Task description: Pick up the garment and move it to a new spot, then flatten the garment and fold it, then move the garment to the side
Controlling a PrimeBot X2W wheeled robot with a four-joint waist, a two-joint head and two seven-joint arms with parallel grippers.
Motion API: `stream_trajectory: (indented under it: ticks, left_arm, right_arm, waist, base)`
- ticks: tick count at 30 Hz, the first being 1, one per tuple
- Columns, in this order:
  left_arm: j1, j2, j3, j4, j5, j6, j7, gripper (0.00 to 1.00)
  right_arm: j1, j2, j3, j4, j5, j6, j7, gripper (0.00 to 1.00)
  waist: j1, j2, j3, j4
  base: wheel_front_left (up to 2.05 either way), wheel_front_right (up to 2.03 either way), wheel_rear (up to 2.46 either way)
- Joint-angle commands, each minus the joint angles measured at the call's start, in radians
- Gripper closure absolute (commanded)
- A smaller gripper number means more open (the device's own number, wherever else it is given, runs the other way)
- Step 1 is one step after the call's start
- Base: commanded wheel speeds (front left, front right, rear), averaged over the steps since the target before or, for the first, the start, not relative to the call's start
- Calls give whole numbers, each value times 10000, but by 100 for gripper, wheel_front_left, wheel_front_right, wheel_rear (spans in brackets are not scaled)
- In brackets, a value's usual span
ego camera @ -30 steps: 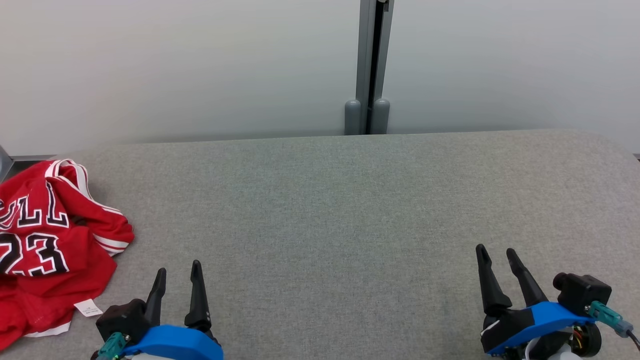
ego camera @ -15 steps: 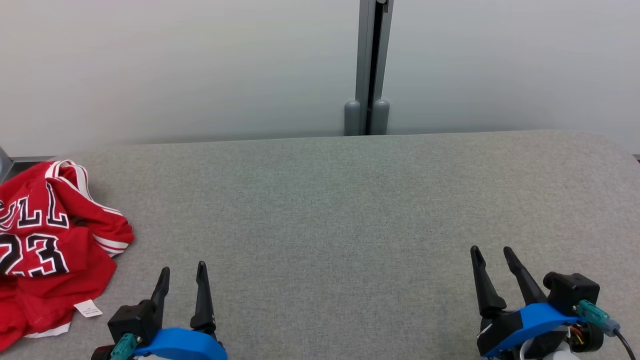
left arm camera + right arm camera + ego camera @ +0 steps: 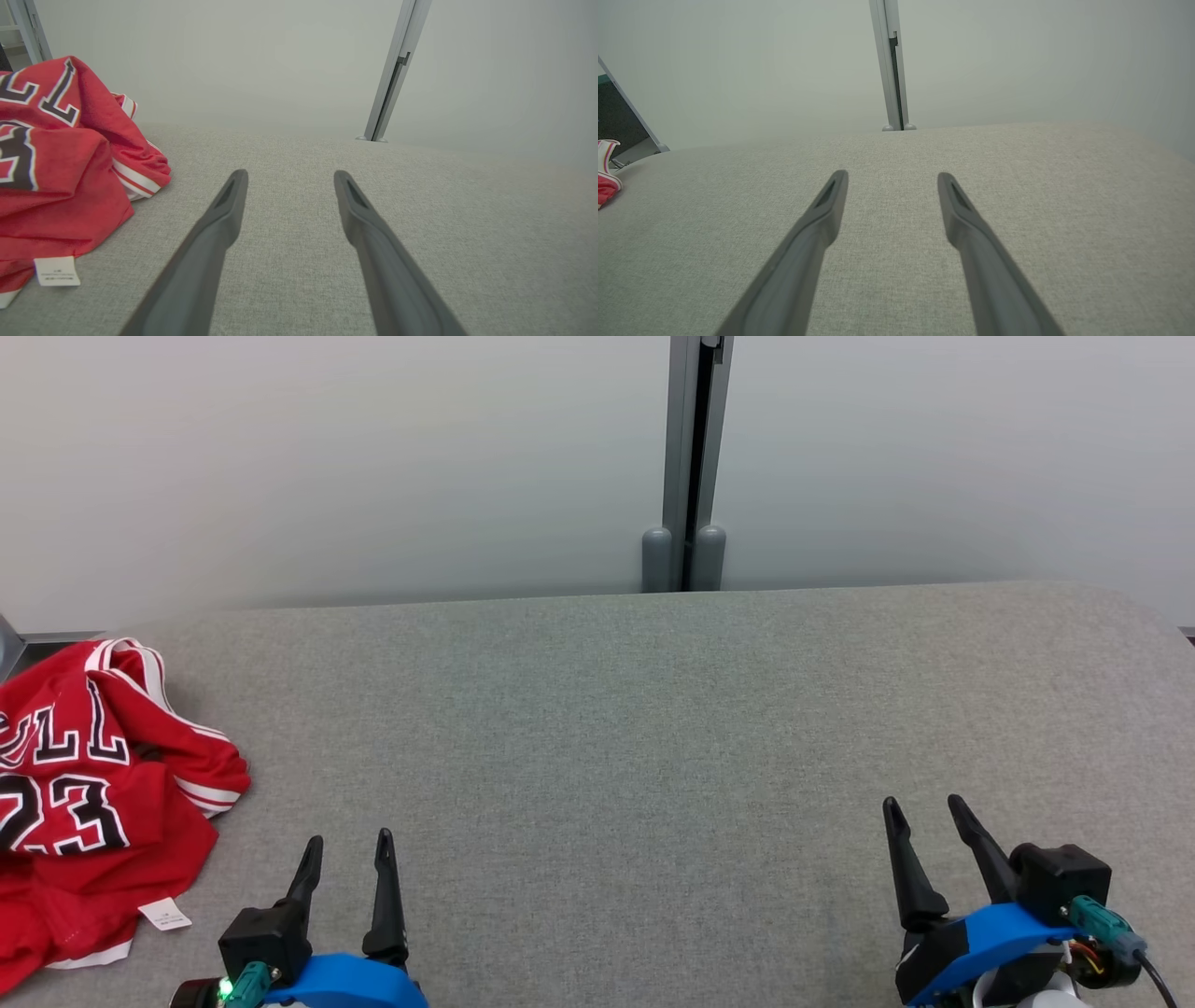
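The garment (image 3: 89, 793) is a red jersey with white trim and black-and-white lettering, crumpled at the far left of the grey table (image 3: 653, 709). A white label pokes out at its near edge. In the left wrist view the garment (image 3: 60, 177) lies just left of the fingers. My left gripper (image 3: 347, 842) stands open at the lower left, a short way right of the garment and apart from it, nothing between its fingers (image 3: 224, 219). My right gripper (image 3: 924, 803) stands open at the lower right, far from the garment (image 3: 605, 184), over bare cloth.
A pale wall runs behind the table's far edge, with a grey vertical post (image 3: 686, 467) at its middle. The table's right corner is rounded. A dark opening (image 3: 616, 116) shows past the table's left end.
Both grippers have stayed about where they were, the left one only shifting slightly right. The garment has not moved.
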Motion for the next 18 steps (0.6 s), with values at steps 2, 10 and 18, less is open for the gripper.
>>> stream_trajectory:
  ticks: [2, 10, 18]
  left_arm:
    - [27, 54, 19, -34, -15, 43, -39, 0]
    - [75, 80, 15, -123, -159, 71, 21, 0]
    - [-11, 137, -53, -129, -130, 122, 18, 0]
  right_arm:
    - [-111, -64, 8, -9, -51, 26, -22, 0]
    - [-96, -62, 48, -18, 70, 24, -5, 0]
    - [26, -59, -110, -5, 97, 24, -65, 0]
  waist:
    - [0, 0, -5, -4]
    - [0, 0, 7, -15]
    - [0, 0, 0, 217]
  base:
    - [0, 0, 0]
    - [0, 0, 0]
    - [0, 0, 0]
